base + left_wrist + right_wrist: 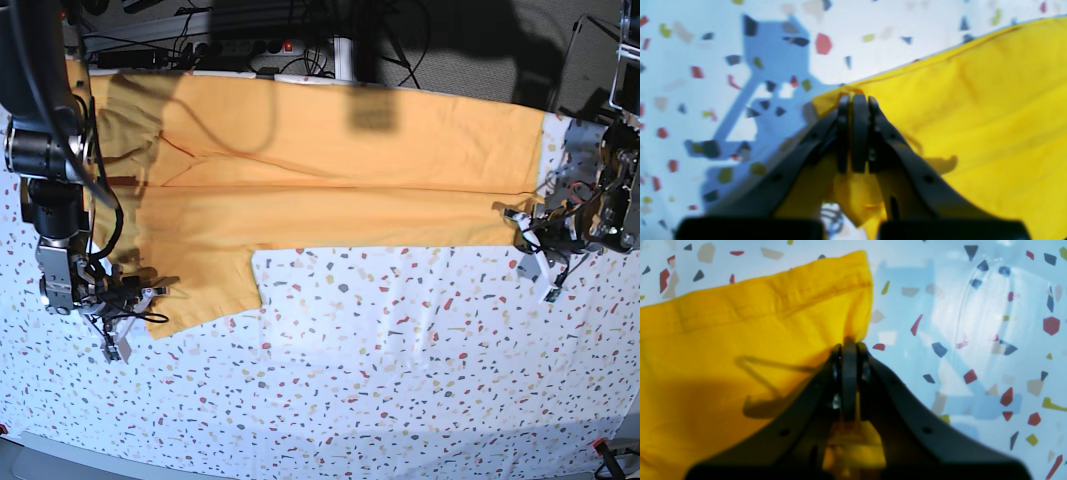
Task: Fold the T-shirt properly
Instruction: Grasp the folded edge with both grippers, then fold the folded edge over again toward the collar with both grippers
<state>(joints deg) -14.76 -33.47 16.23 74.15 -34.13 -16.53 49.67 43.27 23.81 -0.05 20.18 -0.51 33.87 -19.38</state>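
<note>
Black jaws pinch the soft, creased yellow T-shirt (990, 110) over speckled terrazzo tabletop (400, 380).

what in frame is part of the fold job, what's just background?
Job:
T-shirt
left claw, shut on a shirt corner
right claw, shut on a shirt edge

Background:
speckled table cover
cables and power strip behind the table

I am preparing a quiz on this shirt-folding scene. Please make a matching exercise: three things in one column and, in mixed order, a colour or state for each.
Things:
1. T-shirt
2. left gripper
3. table

Colour or state:
A. white with coloured speckles
B. orange-yellow, partly folded
C. shut on a corner of the fabric

Pairs: 1-B, 2-C, 3-A
</note>
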